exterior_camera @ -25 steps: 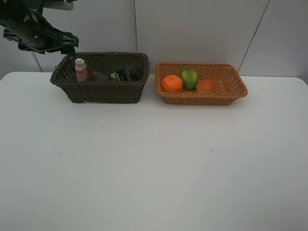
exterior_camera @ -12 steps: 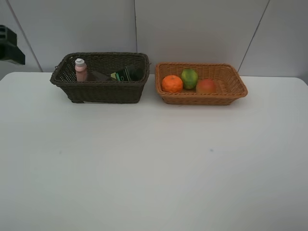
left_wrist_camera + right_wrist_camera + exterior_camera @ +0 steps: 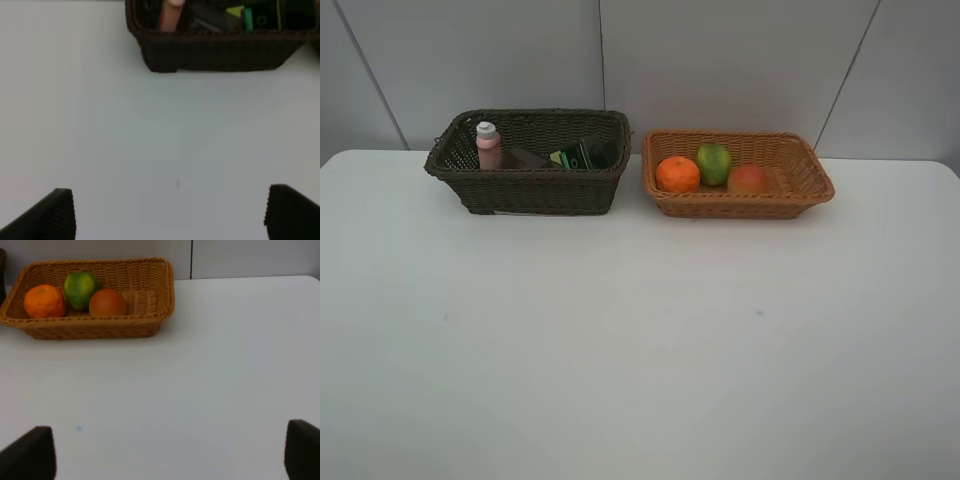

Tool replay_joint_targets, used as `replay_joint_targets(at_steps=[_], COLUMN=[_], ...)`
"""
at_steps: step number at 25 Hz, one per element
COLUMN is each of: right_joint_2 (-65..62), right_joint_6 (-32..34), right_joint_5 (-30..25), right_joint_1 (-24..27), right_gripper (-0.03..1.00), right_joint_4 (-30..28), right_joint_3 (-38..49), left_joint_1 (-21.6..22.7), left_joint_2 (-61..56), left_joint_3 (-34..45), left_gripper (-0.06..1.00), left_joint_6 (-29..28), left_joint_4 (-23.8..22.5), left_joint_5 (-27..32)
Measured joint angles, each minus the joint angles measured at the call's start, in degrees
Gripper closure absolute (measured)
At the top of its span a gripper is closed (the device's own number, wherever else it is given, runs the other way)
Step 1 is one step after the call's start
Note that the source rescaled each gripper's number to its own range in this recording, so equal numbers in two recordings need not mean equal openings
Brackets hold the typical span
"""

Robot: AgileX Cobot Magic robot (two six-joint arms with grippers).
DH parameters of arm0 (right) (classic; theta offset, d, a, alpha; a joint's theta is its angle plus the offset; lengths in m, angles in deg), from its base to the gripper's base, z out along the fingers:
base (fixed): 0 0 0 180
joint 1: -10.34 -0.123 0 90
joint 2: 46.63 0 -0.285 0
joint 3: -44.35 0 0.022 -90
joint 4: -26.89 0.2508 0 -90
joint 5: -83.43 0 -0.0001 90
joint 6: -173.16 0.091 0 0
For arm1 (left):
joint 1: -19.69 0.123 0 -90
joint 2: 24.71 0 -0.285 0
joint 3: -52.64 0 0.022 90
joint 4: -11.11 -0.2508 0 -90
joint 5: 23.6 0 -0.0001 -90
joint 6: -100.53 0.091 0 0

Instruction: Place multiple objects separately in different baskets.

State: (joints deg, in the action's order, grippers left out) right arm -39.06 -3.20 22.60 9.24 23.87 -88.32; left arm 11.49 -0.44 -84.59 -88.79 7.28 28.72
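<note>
The dark brown basket (image 3: 530,192) holds the pink white-capped bottle (image 3: 488,146), the dark green pump bottle (image 3: 578,154) and the mauve cup (image 3: 525,158), lying down. The orange-tan basket (image 3: 740,206) holds the orange (image 3: 677,174), the green fruit (image 3: 713,162) and the red-yellow fruit (image 3: 749,178). Neither gripper shows in the exterior view. My left gripper (image 3: 170,220) is open and empty over bare table, well short of the dark basket (image 3: 215,52). My right gripper (image 3: 167,455) is open and empty, well short of the orange-tan basket (image 3: 90,329).
The white table (image 3: 640,340) carries only the two baskets, side by side near its far edge. A grey panelled wall (image 3: 720,60) stands right behind them.
The left arm, which was above the dark basket's far left corner, has drawn back to the left and out of the exterior view. The baskets and their contents have not moved.
</note>
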Motion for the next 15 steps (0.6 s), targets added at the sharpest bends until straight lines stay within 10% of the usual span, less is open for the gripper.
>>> replay_joint_targets(at_steps=[15], right_joint_2=[0.0], right_joint_6=[0.0], right_joint_5=[0.0], right_joint_1=[0.0], right_gripper=[-0.01], right_joint_4=[0.0], right_joint_3=[0.0], left_joint_1=[0.0], left_joint_2=[-12.9], left_joint_3=[5.0], left_gripper=[-0.04], left_joint_6=[10.3], left_joint_4=[3.8], left_joint_5=[8.4])
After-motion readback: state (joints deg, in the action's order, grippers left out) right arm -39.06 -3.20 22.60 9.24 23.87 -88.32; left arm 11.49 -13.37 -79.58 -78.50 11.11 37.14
